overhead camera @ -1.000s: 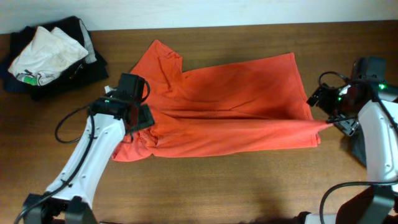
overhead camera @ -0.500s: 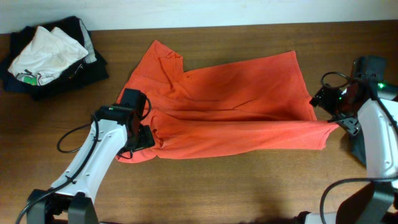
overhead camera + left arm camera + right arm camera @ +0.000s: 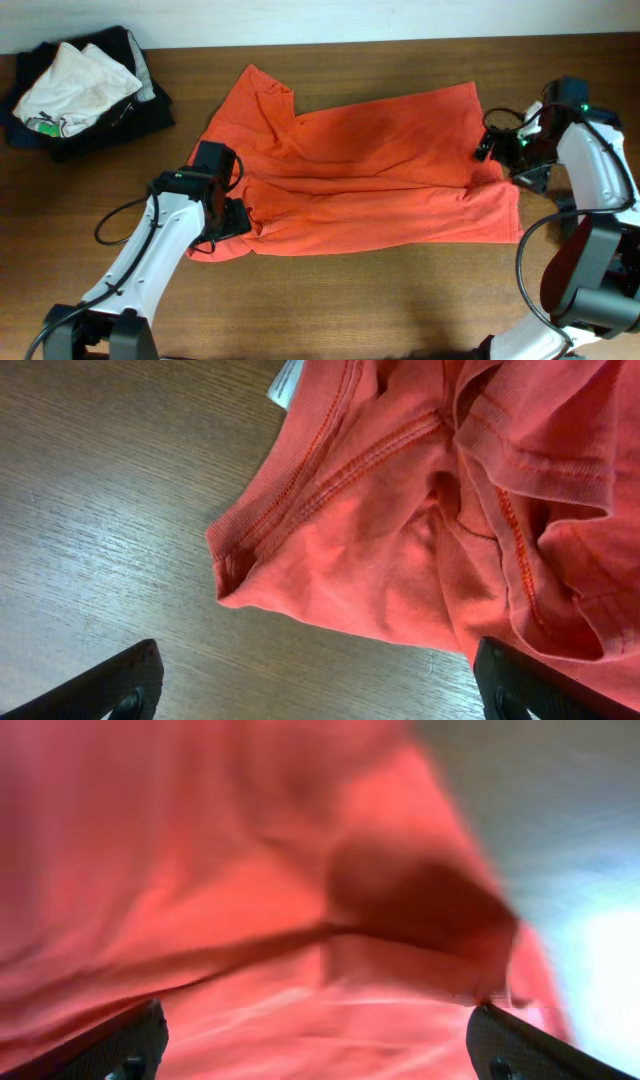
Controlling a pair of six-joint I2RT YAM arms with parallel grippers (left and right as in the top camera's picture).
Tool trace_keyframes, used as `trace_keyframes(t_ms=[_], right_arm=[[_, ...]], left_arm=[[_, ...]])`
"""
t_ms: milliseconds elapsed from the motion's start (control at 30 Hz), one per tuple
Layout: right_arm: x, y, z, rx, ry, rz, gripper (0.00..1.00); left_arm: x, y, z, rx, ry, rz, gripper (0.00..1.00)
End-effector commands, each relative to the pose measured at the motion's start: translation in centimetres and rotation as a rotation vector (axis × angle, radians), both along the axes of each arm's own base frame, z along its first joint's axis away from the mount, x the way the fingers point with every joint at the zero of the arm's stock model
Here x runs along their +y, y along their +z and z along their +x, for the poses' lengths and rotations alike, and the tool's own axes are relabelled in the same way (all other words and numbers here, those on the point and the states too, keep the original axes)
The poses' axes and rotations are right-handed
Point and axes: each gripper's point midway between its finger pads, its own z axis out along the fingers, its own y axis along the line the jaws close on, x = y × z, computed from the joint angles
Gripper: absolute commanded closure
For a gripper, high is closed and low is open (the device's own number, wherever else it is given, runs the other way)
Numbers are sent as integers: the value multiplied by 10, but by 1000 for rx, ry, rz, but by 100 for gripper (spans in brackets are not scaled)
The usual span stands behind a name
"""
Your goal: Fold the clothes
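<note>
The shirt lies mid-frame in the overhead view, its lower half doubled up lengthwise. The left claw hangs wide and empty over the sleeve-end corner. The right claw, also wide, is at the hem, both probably placed for a fresh grip.

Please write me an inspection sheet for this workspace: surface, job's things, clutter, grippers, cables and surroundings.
Surface: wooden table, bare brown wood.
Job's things: orange T-shirt lying across the middle, partly folded lengthwise; pile of clothes, dark with a white piece on top, at the far left corner.
Clutter: nothing seen.
Grippers: left gripper open over the shirt's left end; right gripper open over the shirt's right end, picture blurred.
Cables: black cable looping beside the left arm; another by the right arm.
Surroundings: pale strip behind the table.
</note>
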Motion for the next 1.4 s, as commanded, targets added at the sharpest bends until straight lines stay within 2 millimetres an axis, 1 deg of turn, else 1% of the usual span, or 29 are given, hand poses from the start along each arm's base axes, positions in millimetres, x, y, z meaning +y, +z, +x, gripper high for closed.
trace_keyframes(t_ms=[0, 67, 133, 200, 233, 267, 333, 367, 433, 467, 533, 567, 633, 667, 733, 833, 867, 900, 933, 967, 1000, 1033, 1133, 1167, 1200, 1267, 1300, 1333, 1367], right_arm=[[27, 23, 9, -91, 61, 176, 1], [-4, 8, -6, 53, -163, 35, 1], [26, 21, 4, -94, 136, 152, 1], [-13, 6, -13, 77, -150, -15, 1], [6, 14, 1, -48, 80, 46, 1], [-8, 10, -5, 16, -13, -16, 1], [-81, 6, -57, 272, -529, -383, 1], [-75, 4, -46, 230, -434, -344, 1], [4, 18, 0, -52, 102, 51, 1], [26, 29, 5, -133, 192, 165, 1], [-32, 4, -32, 197, -390, -79, 1], [-36, 3, -33, 204, -402, -121, 1], [36, 27, 5, -120, 223, 151, 1], [34, 26, 4, -112, 228, 136, 1], [-28, 4, -26, 173, -305, -133, 1], [30, 23, 2, -85, 190, 114, 1], [1, 11, -14, 74, -69, 14, 1], [-53, 3, -64, 332, -578, -243, 1], [-48, 3, -57, 307, -557, -206, 1], [-26, 4, -33, 203, -337, -81, 1], [33, 26, -7, -54, 157, 186, 1], [66, 46, -10, -209, 417, 324, 1], [-27, 4, -50, 284, -438, -84, 1], [-30, 4, -51, 290, -467, -102, 1], [-7, 8, -34, 201, -286, 23, 1], [88, 64, -18, -279, 499, 453, 1], [88, 63, -17, -267, 485, 450, 1], [58, 37, -17, -46, 191, 317, 1], [-16, 5, -55, 316, -442, -55, 1]], left_arm=[[1, -4, -6, 19, -4, -4, 1], [2, -6, -8, 23, -4, -3, 1], [2, -6, -8, 26, -4, -3, 1], [1, -6, -6, 17, -4, -5, 1], [2, -6, -7, 20, -4, -4, 1], [2, -6, -7, 22, -4, -4, 1], [2, -6, -7, 21, -4, -4, 1], [2, -6, -8, 26, -4, -3, 1], [2, -6, -8, 23, -4, -4, 1], [1, -6, -7, 19, -4, -5, 1], [2, -6, -9, 30, -4, -3, 1], [2, -6, -11, 38, -5, -1, 1], [2, -6, -11, 40, -11, 0, 1], [2, -6, -10, 33, -11, -2, 1], [2, -6, -9, 29, -11, -2, 1], [3, -6, -11, 40, -11, 0, 1], [2, -6, -10, 33, -11, -1, 1], [2, -6, -10, 35, -11, -1, 1], [3, -6, -13, 49, -11, 2, 1], [3, -6, -14, 53, -11, 3, 1], [3, -6, -14, 49, -11, 2, 1], [2, -6, -11, 40, -11, 0, 1], [0, -7, -11, 38, -12, -14, 1], [0, -7, -12, 43, -12, -16, 1], [0, -7, -13, 49, -12, -14, 1], [0, -7, -12, 44, -12, -15, 1], [0, -7, -11, 41, -12, -16, 1], [0, -7, -11, 38, -12, -17, 1], [-1, -7, -11, 40, -12, -20, 1]])
